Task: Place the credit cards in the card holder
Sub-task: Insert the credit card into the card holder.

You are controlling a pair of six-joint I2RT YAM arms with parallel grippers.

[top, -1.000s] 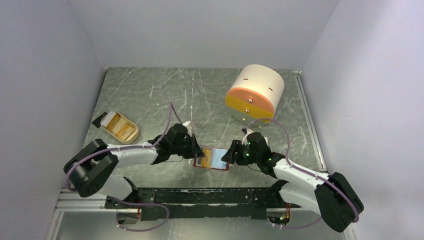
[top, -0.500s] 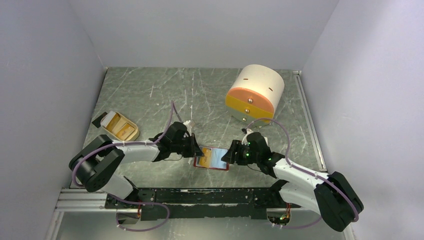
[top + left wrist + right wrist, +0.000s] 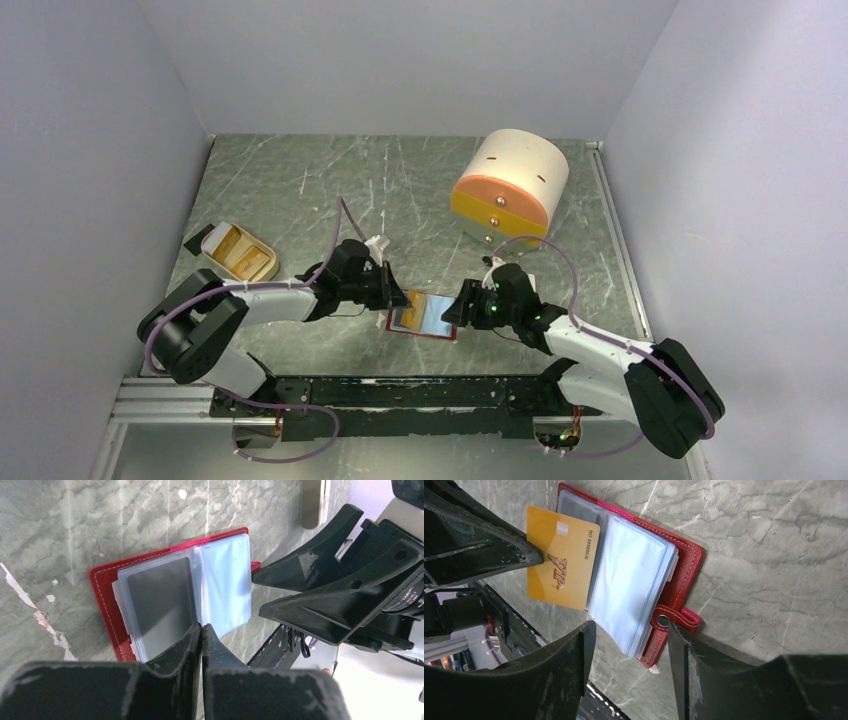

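Note:
The card holder [image 3: 425, 318], a red wallet, lies open on the table between both arms, its pale blue sleeves [image 3: 629, 585] fanned out. My left gripper [image 3: 393, 297] is shut on a gold credit card [image 3: 558, 560], whose far edge sits at the fold beneath the sleeves. In the left wrist view that gripper [image 3: 201, 628] hides the card edge-on, and a grey card [image 3: 160, 600] shows in one sleeve. My right gripper [image 3: 630, 642] stands open at the wallet's snap tab [image 3: 674, 620], straddling the sleeves' corner.
A beige oval tray [image 3: 262, 270] holding more gold cards sits at the left, with a dark card [image 3: 197, 240] beside it. A big cream-and-orange cylinder [image 3: 510, 185] stands at the back right. The arms' mounting rail [image 3: 400, 395] runs along the near edge.
The left gripper has shifted slightly toward the back with the gold card, so less of its face shows from above. The right arm and wallet have stayed put.

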